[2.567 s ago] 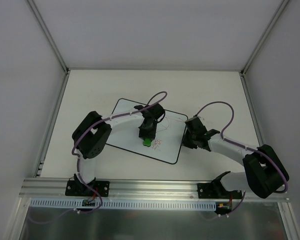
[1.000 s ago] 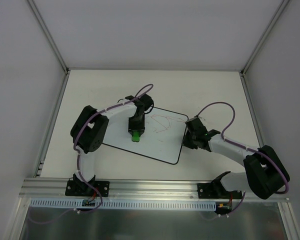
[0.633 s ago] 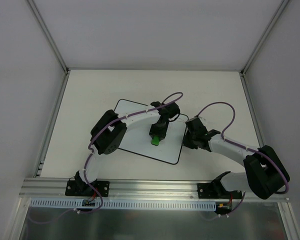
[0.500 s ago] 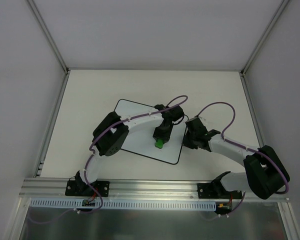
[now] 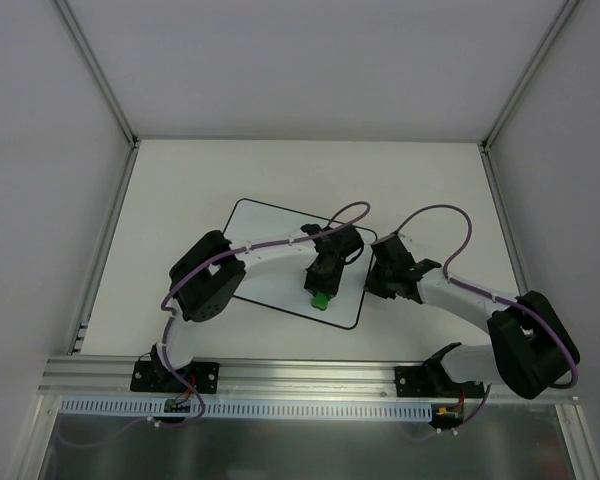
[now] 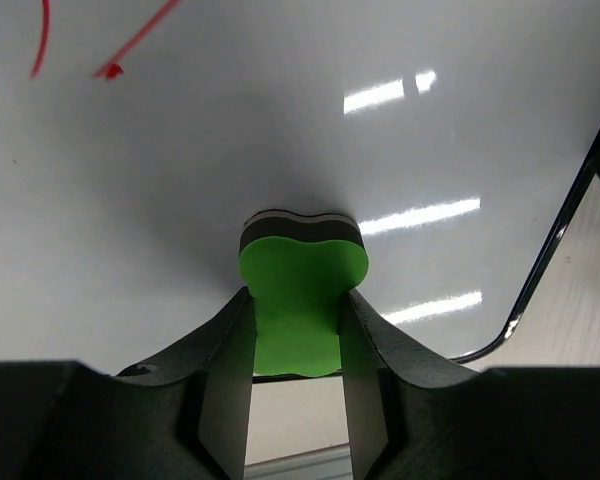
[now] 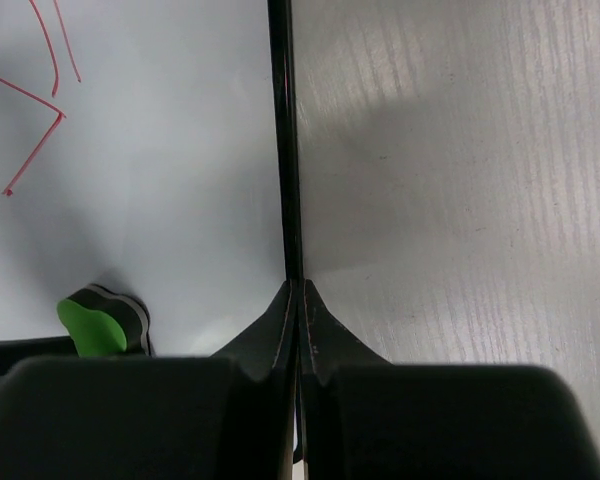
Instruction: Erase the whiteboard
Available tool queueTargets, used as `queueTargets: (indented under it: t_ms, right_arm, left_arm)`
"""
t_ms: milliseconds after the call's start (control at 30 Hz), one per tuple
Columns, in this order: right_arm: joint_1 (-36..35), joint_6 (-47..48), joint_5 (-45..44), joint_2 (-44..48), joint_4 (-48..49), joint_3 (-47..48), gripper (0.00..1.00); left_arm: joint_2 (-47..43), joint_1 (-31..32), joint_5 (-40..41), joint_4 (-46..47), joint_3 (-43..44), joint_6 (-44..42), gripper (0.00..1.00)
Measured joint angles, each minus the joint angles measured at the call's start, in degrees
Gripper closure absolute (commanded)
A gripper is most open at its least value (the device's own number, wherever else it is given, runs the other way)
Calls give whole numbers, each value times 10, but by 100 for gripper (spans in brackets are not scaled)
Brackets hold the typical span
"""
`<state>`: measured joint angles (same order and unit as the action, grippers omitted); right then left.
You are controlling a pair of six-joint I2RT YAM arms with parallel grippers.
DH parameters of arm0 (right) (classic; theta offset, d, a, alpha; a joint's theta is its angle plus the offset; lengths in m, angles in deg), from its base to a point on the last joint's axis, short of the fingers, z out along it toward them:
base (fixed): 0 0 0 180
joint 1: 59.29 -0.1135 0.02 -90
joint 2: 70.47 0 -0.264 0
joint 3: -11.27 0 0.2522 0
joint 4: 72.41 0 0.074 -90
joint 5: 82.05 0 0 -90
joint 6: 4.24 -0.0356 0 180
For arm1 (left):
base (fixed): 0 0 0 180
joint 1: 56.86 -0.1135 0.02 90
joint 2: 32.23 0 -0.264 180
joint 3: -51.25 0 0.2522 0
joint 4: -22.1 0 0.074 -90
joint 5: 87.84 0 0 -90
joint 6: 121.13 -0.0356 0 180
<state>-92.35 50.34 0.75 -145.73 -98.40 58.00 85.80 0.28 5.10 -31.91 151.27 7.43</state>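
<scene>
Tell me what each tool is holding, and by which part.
Left tool grips the green eraser by its narrow sides. Right tool is shut at the edge of the whiteboard, holding nothing.

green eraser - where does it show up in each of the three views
Top external: the green eraser sits low on the whiteboard, near its right end.
Left wrist: low in the centre, pinched by the left gripper.
Right wrist: bottom left corner.
Shared landmark: the whiteboard's black border, which lies to the eraser's right in every view.
</scene>
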Motion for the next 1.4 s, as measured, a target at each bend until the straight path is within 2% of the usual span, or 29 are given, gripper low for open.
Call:
queueTargets:
  t_ms: [233, 400, 733, 933, 1067, 1267, 1400]
  right_arm:
    - [0, -2, -1, 0, 0, 0, 100]
    - [0, -2, -1, 0, 0, 0, 100]
    - [0, -1, -1, 0, 0, 0, 100]
    - [0, 1, 0, 0, 0, 0, 100]
    - [0, 2, 0, -1, 1, 0, 100]
    - [0, 4, 1, -5, 4, 2, 100]
    - [0, 5, 1, -5, 4, 2, 100]
  left_arm:
    - [-24, 6, -15, 13, -37, 12, 100]
    - [-32, -18, -26, 19, -47, 10, 100]
    - [-37, -202, 0, -21, -45, -45, 100]
    - [7, -282, 34, -52, 24, -97, 100]
    - [46, -307, 56, -78, 85, -122, 100]
    - [106, -308, 68, -132, 182, -151, 100]
    - [137, -278, 71, -145, 233, -164, 100]
